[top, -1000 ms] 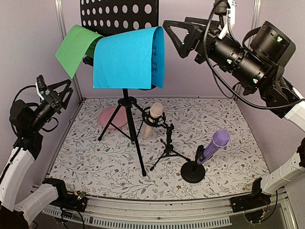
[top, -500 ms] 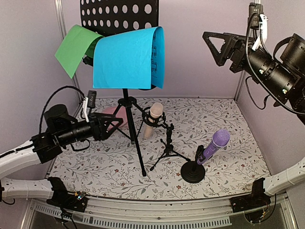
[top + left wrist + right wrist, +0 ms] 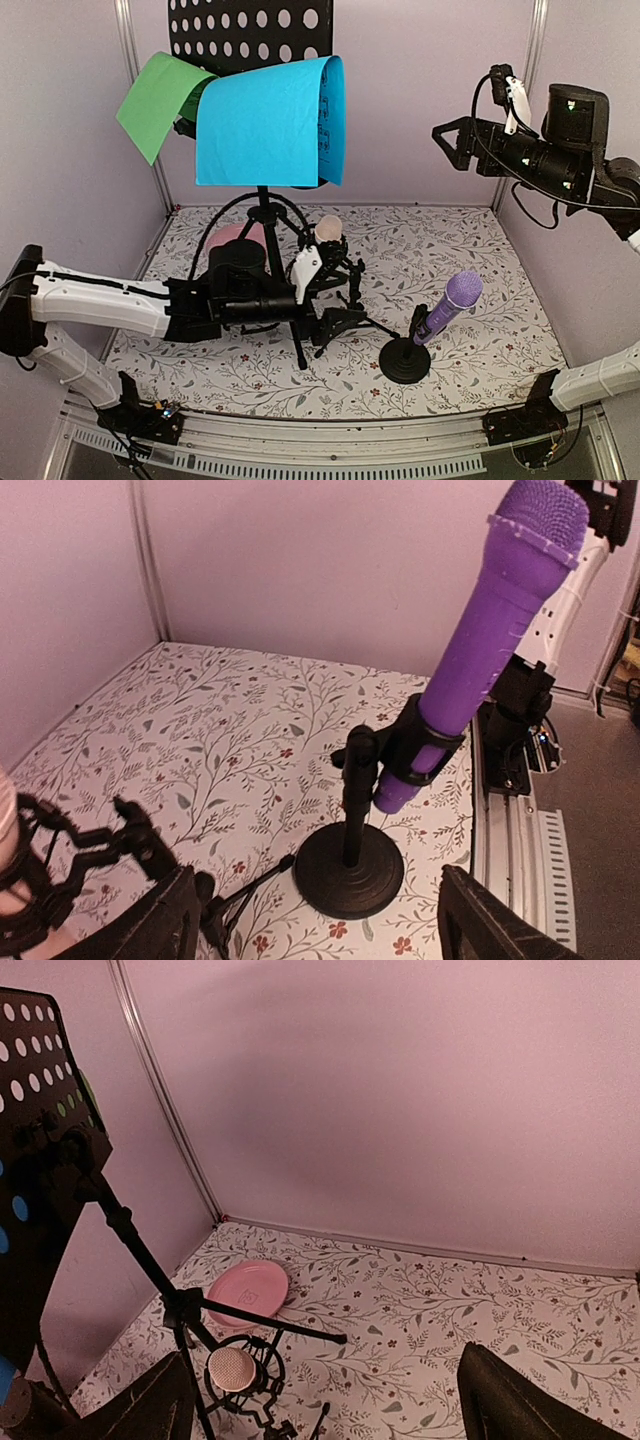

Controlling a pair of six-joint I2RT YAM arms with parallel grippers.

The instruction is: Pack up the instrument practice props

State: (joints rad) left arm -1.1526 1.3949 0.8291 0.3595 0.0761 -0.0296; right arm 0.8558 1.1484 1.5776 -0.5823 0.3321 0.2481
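Small tripod's leg lies between left hand point(image 3: 318, 900) and purple microphone point(image 3: 490, 630)'s round stand point(image 3: 348, 872).

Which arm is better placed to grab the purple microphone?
Left. The left hand is low over the table, open, facing the purple microphone on its stand; the right hand hangs high above.

No legible text; print on the blue paper point(image 3: 265, 125) too small.

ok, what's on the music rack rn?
A blue sheet and a green sheet drape over the front of the black perforated rack. They cover its lower part, so anything behind them can't be seen.
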